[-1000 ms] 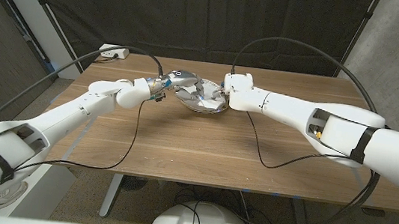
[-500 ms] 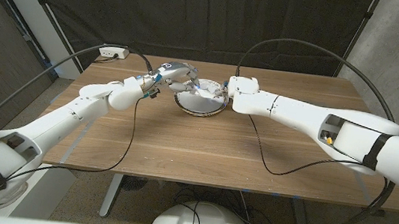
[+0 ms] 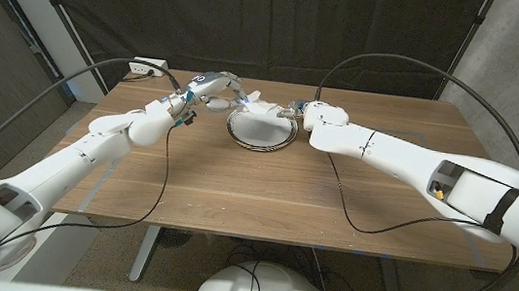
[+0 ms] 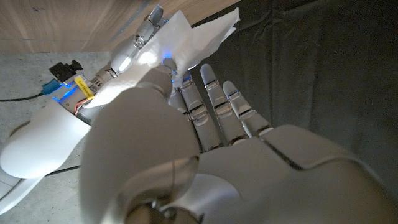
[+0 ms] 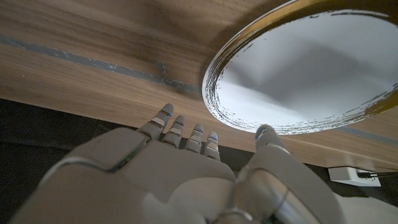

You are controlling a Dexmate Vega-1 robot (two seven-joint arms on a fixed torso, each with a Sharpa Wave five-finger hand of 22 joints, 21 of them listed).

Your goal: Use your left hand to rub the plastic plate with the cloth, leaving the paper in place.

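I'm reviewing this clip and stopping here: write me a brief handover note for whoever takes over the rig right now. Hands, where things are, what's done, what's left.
Left hand: raised beyond the plate's far-left rim, pinching a white sheet that hangs over the plate's far edge; the left wrist view shows it between thumb and finger. Whether it is the cloth or the paper cannot be told.
Right hand: at the plate's right rim, fingers apart, holding nothing visible.
Plate: mid-table toward the far side, white with a gold rim; the inside looks bare in the right wrist view.
Done: sheet picked up.
Left: confirm which sheet this is, carry it off to the left of the plate and let it go.
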